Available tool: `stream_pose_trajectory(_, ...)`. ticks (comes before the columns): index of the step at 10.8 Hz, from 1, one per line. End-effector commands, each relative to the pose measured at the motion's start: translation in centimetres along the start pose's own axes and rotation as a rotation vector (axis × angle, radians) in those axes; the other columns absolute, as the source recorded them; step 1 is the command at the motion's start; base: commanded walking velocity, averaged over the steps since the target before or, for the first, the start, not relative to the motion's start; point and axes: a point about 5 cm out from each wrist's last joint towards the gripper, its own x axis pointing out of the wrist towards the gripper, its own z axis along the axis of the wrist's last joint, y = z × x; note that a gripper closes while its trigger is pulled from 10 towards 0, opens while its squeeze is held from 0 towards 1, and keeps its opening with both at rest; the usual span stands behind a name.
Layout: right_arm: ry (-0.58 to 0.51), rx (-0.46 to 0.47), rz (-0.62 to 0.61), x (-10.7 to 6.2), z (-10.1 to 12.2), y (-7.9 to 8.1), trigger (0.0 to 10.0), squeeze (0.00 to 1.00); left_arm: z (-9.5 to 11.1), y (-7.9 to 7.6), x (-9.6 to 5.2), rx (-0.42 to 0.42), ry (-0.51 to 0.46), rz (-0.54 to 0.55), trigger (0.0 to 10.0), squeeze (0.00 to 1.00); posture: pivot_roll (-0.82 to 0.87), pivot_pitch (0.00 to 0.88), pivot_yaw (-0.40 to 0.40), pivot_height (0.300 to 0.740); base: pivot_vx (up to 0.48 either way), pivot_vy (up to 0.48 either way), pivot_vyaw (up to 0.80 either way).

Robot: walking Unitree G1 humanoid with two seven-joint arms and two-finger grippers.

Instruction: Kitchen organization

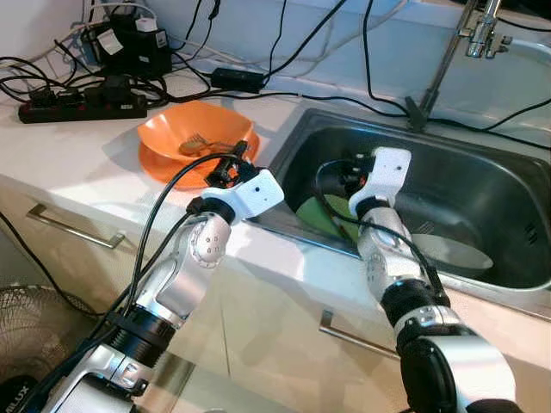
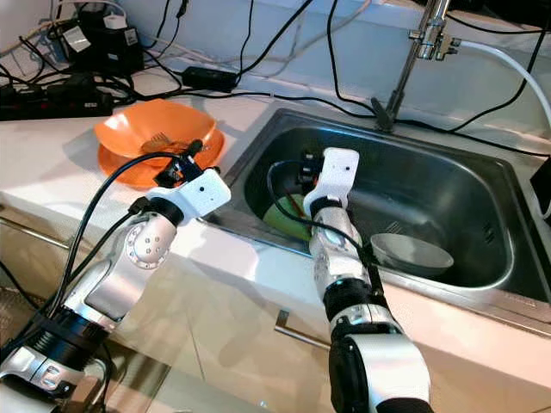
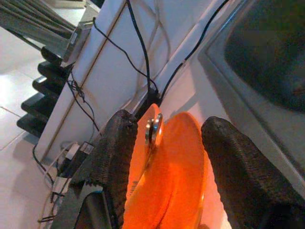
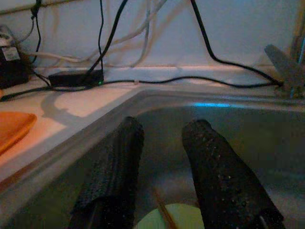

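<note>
1. Currently, the left gripper [image 3: 162,162] is held with fingers apart just before the orange bowl [image 1: 176,142] on the table [image 1: 52,146]; a fork [image 1: 196,143] lies inside.
2. Fingers apart, the right gripper [image 4: 159,167] is poised in the sink [image 1: 482,185] above a green plate [image 1: 318,215].
3. The bowl's rim should probably be straddled squarely before closing.

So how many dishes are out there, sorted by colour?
Orange: 2, a bowl stacked on a plate, on the counter.
Green: 1, a plate in the sink.
Grey: 1, a bowl in the sink.
Total: 4.
</note>
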Motion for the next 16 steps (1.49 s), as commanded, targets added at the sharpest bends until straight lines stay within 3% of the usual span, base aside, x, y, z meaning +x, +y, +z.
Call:
stream_pose_trajectory(1, -0.002, 0.017, -0.014, 0.0, 0.1, -0.1, 10.0, 0.00, 0.2, 0.5, 0.3, 0.018, -0.005, 0.020, 10.0, 0.00, 0.25, 0.023, -0.063, 0.740, 0.000, 0.000, 0.00)
stream_pose_trajectory(6, 0.008, 0.019, -0.015, -0.1, 0.0, -0.2, 10.0, 0.00, -1.1, 0.4, 1.2, 0.066, 0.086, 0.014, 9.9, 0.00, 0.25, 0.020, -0.065, 0.740, 0.000, 0.000, 0.00)
stream_pose_trajectory(7, 0.012, 0.018, -0.014, -0.2, -0.2, -0.1, 10.0, 0.00, -1.1, 0.6, 1.4, 0.066, 0.089, 0.027, 5.5, 0.00, 0.25, 0.020, -0.065, 0.740, 0.000, 0.000, 0.00)
stream_pose_trajectory(8, 0.015, 0.020, -0.013, -0.2, -0.2, -0.1, 10.0, 0.00, -1.0, 0.6, 1.6, 0.067, 0.088, 0.031, 4.4, 0.00, 0.25, 0.020, -0.065, 0.740, 0.000, 0.000, 0.00)
stream_pose_trajectory(9, 0.018, 0.020, -0.013, -0.2, -0.3, -0.1, 10.0, 0.00, -1.0, 0.6, 1.6, 0.066, 0.089, 0.033, 4.7, 0.00, 0.25, 0.021, -0.066, 0.740, 0.000, 0.000, 0.00)
stream_pose_trajectory(10, 0.020, 0.020, -0.012, -0.2, -0.3, -0.1, 10.0, 0.00, -1.1, 0.6, 1.7, 0.065, 0.092, 0.033, 0.0, 0.00, 0.25, 0.020, -0.065, 0.740, 0.000, 0.000, 0.00)
stream_pose_trajectory(16, 0.037, 0.025, -0.016, -0.3, -0.7, -0.1, 10.0, 0.00, -1.2, 0.5, 1.7, 0.062, 0.086, 0.037, 0.0, 0.00, 0.25, 0.012, -0.063, 0.740, 0.000, 0.000, 0.00)
